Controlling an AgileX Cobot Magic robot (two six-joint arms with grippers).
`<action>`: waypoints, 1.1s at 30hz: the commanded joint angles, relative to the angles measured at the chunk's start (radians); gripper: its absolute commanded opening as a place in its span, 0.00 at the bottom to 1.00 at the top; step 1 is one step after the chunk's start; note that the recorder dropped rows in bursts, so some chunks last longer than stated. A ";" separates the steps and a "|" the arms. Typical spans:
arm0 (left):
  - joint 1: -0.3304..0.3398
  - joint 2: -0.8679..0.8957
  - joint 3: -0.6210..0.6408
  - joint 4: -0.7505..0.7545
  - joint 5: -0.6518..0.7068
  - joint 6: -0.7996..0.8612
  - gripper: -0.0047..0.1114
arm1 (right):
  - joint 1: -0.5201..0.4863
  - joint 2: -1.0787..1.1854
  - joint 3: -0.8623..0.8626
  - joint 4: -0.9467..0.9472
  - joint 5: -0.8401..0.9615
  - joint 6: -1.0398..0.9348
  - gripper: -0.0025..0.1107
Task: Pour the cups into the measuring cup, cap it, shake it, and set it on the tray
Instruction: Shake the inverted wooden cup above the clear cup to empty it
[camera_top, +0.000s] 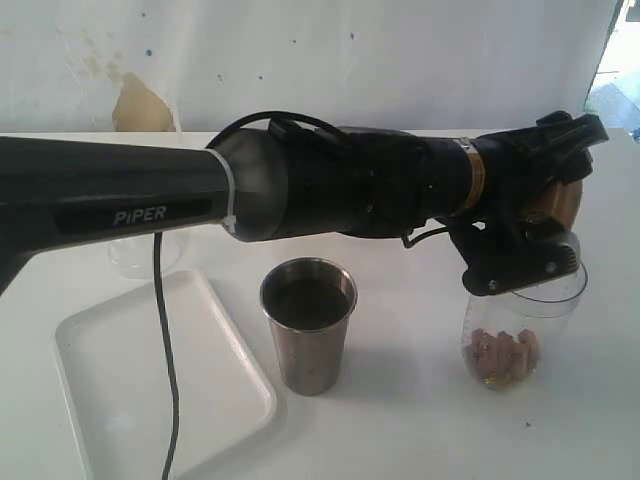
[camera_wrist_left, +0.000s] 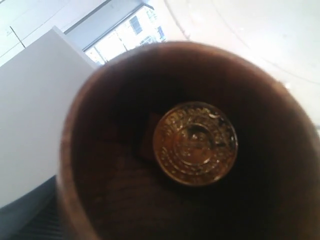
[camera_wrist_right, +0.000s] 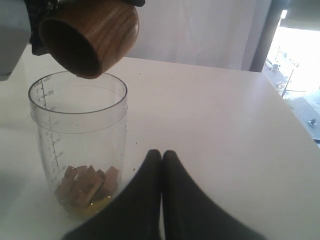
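My left gripper (camera_top: 545, 200) reaches across to the right and is shut on the brown wooden cup (camera_top: 560, 212). The cup is tipped mouth-down over the clear measuring cup (camera_top: 520, 325). In the right wrist view the wooden cup (camera_wrist_right: 92, 35) hangs just above the rim of the measuring cup (camera_wrist_right: 80, 125), which holds brown chunks (camera_wrist_right: 87, 184) and something yellow. The wooden cup's dark inside (camera_wrist_left: 150, 190) fills the left wrist view, hiding the fingers. The steel tumbler (camera_top: 308, 325) stands upright mid-table. My right gripper (camera_wrist_right: 161, 154) is shut on nothing, beside the measuring cup.
The white tray (camera_top: 110, 400) lies at the front left, next to the steel tumbler. A clear vessel (camera_top: 140, 258) shows partly behind the left arm (camera_top: 150, 195), which spans the table. A few crumbs (camera_top: 528, 423) lie near the measuring cup.
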 joint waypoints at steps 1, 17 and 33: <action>-0.005 -0.012 -0.030 0.002 -0.028 -0.010 0.04 | -0.006 -0.004 0.000 0.000 -0.009 -0.002 0.02; -0.014 -0.012 -0.040 0.002 0.003 0.056 0.04 | -0.006 -0.004 0.000 0.000 -0.009 -0.002 0.02; -0.034 0.002 -0.051 0.239 0.160 -0.046 0.04 | -0.006 -0.004 0.000 0.000 -0.009 -0.002 0.02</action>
